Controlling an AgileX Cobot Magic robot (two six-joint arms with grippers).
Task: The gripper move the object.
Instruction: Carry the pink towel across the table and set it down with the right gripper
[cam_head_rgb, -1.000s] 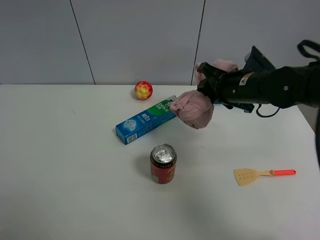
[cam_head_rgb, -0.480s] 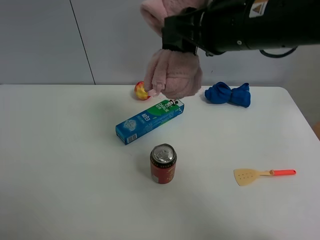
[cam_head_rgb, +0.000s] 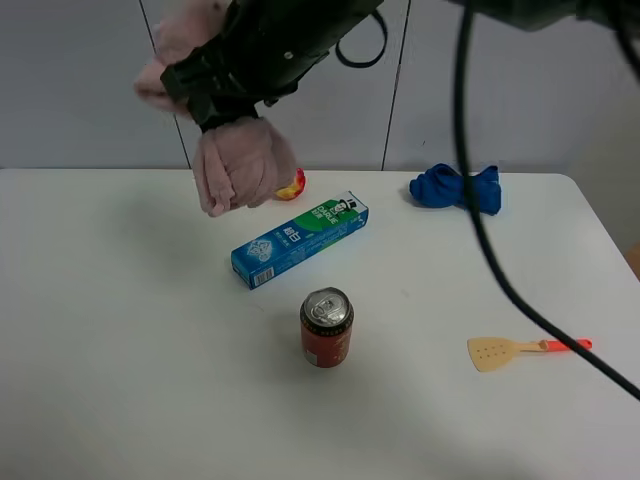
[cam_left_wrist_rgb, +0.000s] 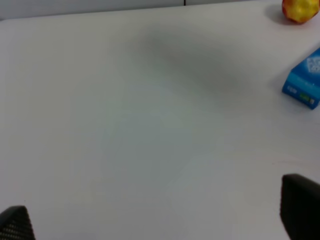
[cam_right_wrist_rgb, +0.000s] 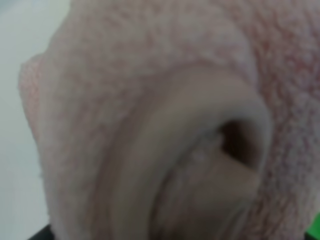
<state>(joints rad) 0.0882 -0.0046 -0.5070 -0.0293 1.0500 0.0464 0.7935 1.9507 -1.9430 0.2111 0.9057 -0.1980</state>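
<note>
My right end effector (cam_head_rgb: 222, 92), black and multi-fingered on a thick dark arm, is clamped around the waist of the pink towel (cam_head_rgb: 238, 168). The towel hangs in the air over the rear left part of the white counter (cam_head_rgb: 120, 330), in front of the grey wall panels.

Material: soft, fuzzy pile. Shape: a roll pinched in the middle, with one bulging lobe on each side of my grip.

Orientation: the long axis stands steep. The lower lobe points down at the counter and, in the high view, overlaps the round red-and-yellow apple (cam_head_rgb: 297, 186). The upper lobe leans toward the left of that view.

The right wrist view is filled by one end of the towel (cam_right_wrist_rgb: 150, 120): spiral layers around a dark hollow core.

My left end effector (cam_left_wrist_rgb: 160, 220) hovers over the counter, its black fingertips (cam_left_wrist_rgb: 300, 210) wide apart.

On the counter:
- a long blue-and-green carton (cam_head_rgb: 300, 240)
- a red can (cam_head_rgb: 327, 328) with a silvery top
- a blue bunched cloth (cam_head_rgb: 455, 188)
- a flat tan slotted spatula (cam_head_rgb: 515, 350) with an orange-red handle
</note>
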